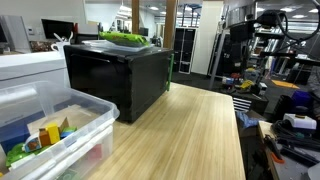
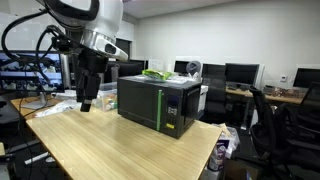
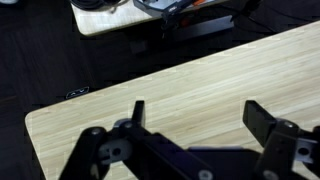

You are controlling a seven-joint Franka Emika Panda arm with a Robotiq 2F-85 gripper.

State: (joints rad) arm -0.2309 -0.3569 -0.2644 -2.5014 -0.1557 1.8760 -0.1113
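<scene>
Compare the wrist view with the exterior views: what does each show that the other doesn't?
Wrist view only: the dark floor beyond the wooden table, seen from above. Exterior views only: the black microwave with a green thing on top, a clear plastic bin, the arm. Shared: that table and the gripper, jaws open in the wrist view.

Light wood-grain tabletop [image 1: 200,130] was seen in both exterior views; a clear plastic storage bin [image 1: 55,125] sat at one corner, holding mixed coloured items too small to identify; a white box-shaped appliance [image 1: 30,66] stood just behind the bin; a flat green object [image 2: 155,74] lay on top of the black microwave [image 2: 158,103]; dark computer monitors [image 2: 240,72] and black office chairs [image 2: 272,120] stood behind; dark floor [image 3: 60,60] lay beyond the table edge in the wrist view.
</scene>
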